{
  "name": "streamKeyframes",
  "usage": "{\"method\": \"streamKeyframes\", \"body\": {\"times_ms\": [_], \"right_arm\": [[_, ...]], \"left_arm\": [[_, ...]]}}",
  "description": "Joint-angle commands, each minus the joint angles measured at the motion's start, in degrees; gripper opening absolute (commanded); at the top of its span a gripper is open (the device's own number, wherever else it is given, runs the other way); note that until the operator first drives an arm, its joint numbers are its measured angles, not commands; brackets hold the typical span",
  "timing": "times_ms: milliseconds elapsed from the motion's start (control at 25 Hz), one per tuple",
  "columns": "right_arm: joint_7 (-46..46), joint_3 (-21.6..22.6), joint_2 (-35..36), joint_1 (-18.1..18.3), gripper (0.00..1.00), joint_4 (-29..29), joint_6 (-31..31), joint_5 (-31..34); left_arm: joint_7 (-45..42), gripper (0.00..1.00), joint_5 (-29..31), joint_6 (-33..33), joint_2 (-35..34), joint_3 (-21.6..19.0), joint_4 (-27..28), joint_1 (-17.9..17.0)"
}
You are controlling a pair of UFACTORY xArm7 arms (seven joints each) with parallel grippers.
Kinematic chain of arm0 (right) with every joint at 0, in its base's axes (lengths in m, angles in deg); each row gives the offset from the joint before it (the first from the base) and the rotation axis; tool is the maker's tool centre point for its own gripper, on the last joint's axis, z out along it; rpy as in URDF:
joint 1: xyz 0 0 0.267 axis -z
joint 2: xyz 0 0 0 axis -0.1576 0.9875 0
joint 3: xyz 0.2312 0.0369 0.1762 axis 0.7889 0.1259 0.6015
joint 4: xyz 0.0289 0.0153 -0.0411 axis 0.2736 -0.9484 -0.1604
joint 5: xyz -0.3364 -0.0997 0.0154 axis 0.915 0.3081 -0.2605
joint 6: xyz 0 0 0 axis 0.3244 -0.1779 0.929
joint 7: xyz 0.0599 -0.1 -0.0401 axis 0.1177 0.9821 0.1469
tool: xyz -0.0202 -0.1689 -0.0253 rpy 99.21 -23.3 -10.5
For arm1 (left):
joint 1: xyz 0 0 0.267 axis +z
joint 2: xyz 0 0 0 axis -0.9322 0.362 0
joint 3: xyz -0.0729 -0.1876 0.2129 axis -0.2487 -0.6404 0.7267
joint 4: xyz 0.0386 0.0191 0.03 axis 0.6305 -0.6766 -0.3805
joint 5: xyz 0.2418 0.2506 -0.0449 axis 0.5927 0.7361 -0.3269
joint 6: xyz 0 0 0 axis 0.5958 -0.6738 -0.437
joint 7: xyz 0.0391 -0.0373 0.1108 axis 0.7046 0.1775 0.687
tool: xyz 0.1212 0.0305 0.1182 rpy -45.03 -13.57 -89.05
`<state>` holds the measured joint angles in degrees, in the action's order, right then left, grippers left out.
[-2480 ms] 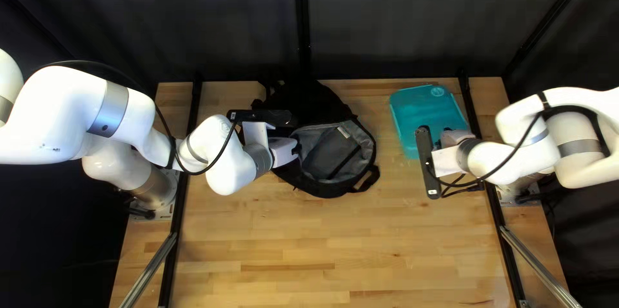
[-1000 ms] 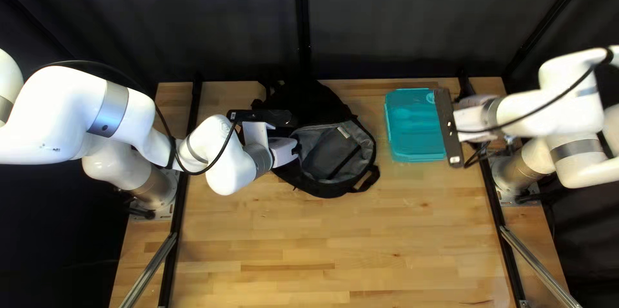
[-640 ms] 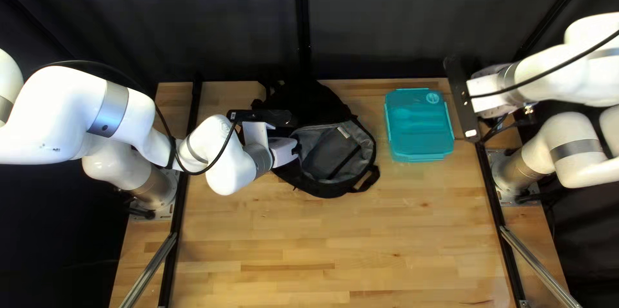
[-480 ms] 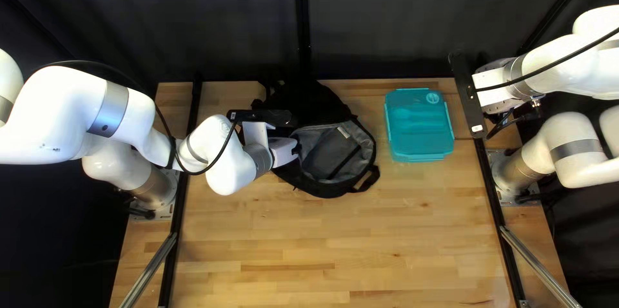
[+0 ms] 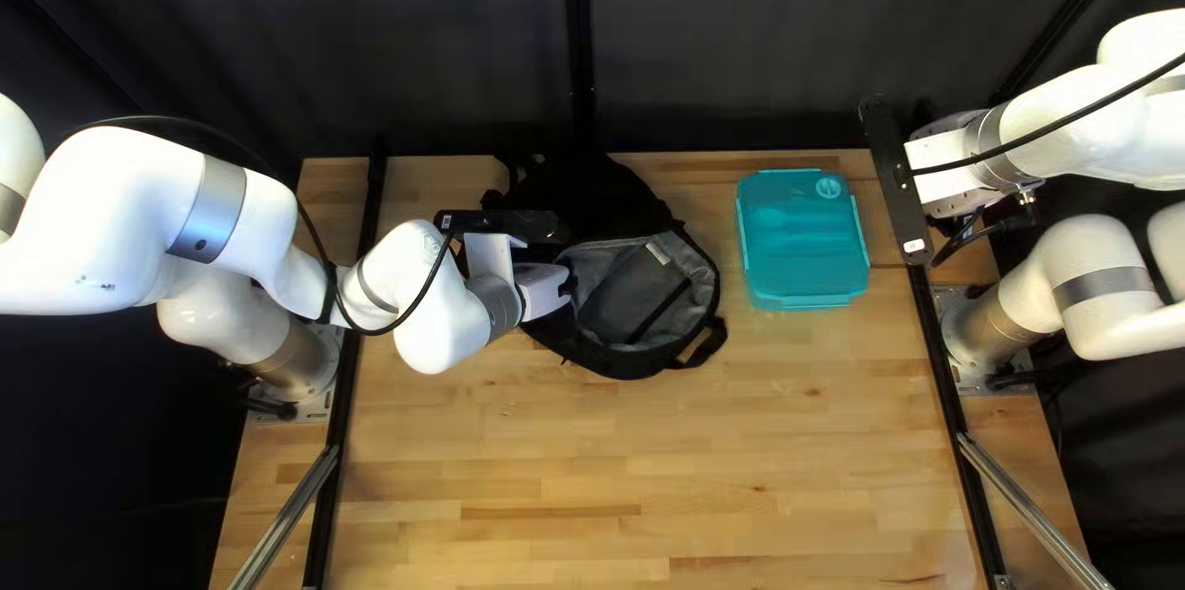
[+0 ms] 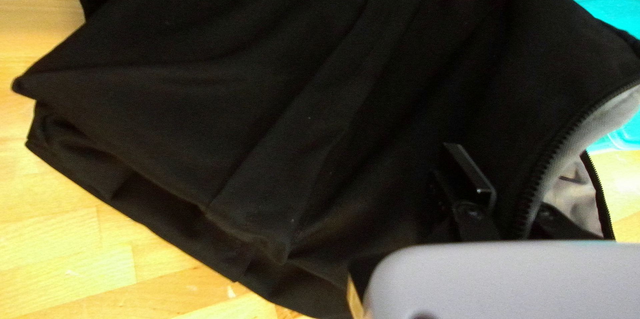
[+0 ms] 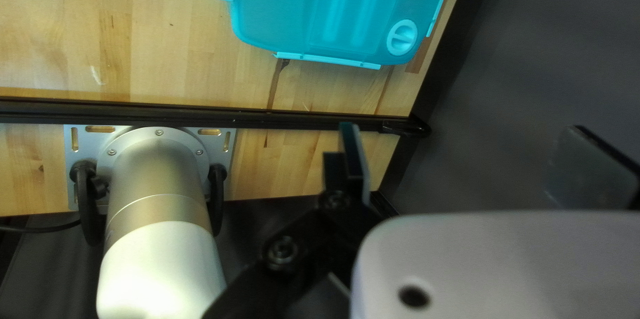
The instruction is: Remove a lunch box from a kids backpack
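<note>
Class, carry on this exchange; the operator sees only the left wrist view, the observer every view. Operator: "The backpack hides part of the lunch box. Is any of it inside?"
Observer: No. The whole lunch box lies on the table, apart from the backpack.
Operator: Is the right gripper holding anything?
Observer: No, the right gripper has its fingers open with nothing between them.
Operator: Any loop by the backpack's mouth?
Observer: Yes, a black loop at the mouth's near edge, toward the right of the top left view.
</note>
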<state>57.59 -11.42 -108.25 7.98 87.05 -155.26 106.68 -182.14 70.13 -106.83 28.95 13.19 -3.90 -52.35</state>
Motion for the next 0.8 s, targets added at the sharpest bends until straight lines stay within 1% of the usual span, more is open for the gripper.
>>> {"method": "streamKeyframes", "body": {"times_ms": [40, 200, 240, 280, 760, 800], "right_arm": [[0.0, 0.0, 0.0, 0.0, 1.00, 0.0, 0.0, 0.0], [0.0, 0.0, 0.0, 0.0, 1.00, 0.0, 0.0, 0.0], [0.0, 0.0, 0.0, 0.0, 1.00, 0.0, 0.0, 0.0], [0.0, 0.0, 0.0, 0.0, 1.00, 0.0, 0.0, 0.0], [0.0, 0.0, 0.0, 0.0, 1.00, 0.0, 0.0, 0.0], [0.0, 0.0, 0.0, 0.0, 1.00, 0.0, 0.0, 0.0]], "left_arm": [[0.0, 0.00, 0.0, 0.0, 0.0, 0.0, 0.0, 0.0], [0.0, 0.01, 0.0, 0.0, 0.0, 0.0, 0.0, 0.0], [0.0, 0.18, 0.0, 0.0, 0.0, 0.0, 0.0, 0.0], [0.0, 1.00, 0.0, 0.0, 0.0, 0.0, 0.0, 0.0], [0.0, 1.00, 0.0, 0.0, 0.0, 0.0, 0.0, 0.0], [1.8, 1.00, -2.4, 0.1, -0.4, 0.4, 0.6, -0.4]]}}
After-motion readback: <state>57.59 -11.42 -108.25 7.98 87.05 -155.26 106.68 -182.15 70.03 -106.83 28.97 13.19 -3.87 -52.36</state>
